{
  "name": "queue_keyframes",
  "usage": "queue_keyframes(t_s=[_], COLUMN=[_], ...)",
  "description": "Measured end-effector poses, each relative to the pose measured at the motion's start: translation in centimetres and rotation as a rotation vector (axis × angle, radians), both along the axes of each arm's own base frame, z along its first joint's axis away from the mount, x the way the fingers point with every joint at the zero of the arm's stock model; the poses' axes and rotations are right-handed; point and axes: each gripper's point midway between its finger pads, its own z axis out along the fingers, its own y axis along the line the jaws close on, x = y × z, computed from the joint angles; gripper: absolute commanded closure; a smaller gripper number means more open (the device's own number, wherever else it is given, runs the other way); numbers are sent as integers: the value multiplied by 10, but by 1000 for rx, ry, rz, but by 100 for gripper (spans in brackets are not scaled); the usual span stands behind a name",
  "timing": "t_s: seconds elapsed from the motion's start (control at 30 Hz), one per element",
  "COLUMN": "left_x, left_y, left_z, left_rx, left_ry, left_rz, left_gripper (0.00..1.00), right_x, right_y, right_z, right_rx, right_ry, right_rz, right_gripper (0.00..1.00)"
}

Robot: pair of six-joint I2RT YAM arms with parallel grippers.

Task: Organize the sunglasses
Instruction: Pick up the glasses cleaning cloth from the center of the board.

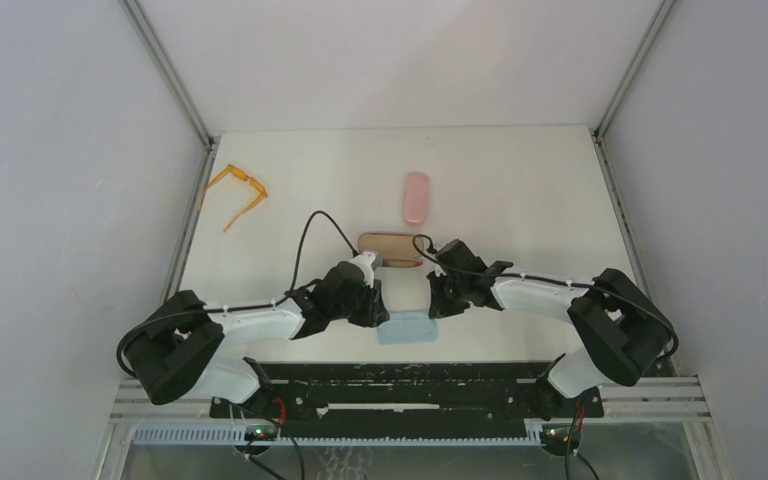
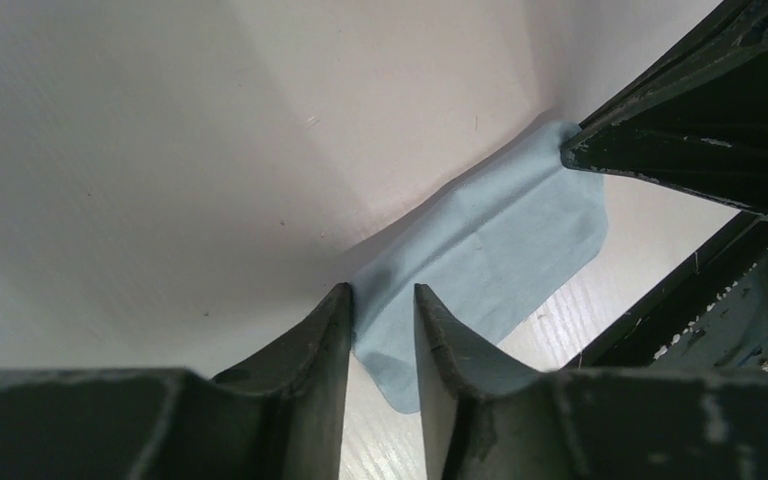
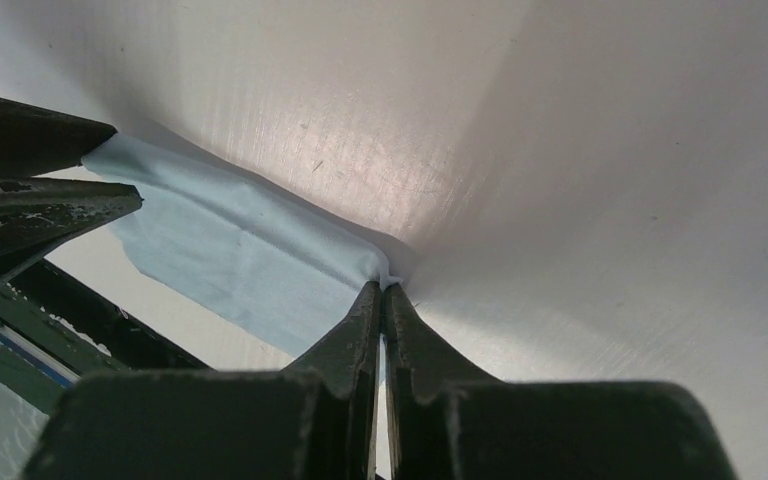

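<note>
Sunglasses, the orange pair (image 1: 245, 181), wait far left on the table while my right gripper (image 3: 383, 292) pinches the blue cloth (image 3: 230, 250) corner tight and my left gripper (image 2: 382, 297), narrowly open, straddles its other end, probably for folding.

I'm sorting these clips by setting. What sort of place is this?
Probably a lab robot test cell, not a home or shop: plain grey panels on metal posts wall in a white table, and two robot arms are bolted to a black rail at its near edge.
</note>
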Motion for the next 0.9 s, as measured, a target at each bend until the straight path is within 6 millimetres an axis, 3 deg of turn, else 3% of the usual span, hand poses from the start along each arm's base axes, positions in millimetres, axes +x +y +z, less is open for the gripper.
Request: queue_keyframes(t_s=[0.23, 0.53, 0.73, 0.9], left_x=[0, 5, 17, 41], left_y=[-1, 4, 18, 26], left_z=[0, 7, 22, 39], left_rx=[-3, 8, 42, 80], left_ry=[-1, -38, -113, -180], left_rz=[-3, 19, 55, 92], left_gripper=[100, 100, 100, 100], right_x=[0, -4, 9, 25], right_y=[0, 7, 21, 28], right_z=[0, 14, 33, 46], right_rx=[-1, 33, 104, 117], right_ry=[0, -49, -120, -172], right_rz=[-2, 20, 1, -18], right_gripper=[100, 100, 100, 100])
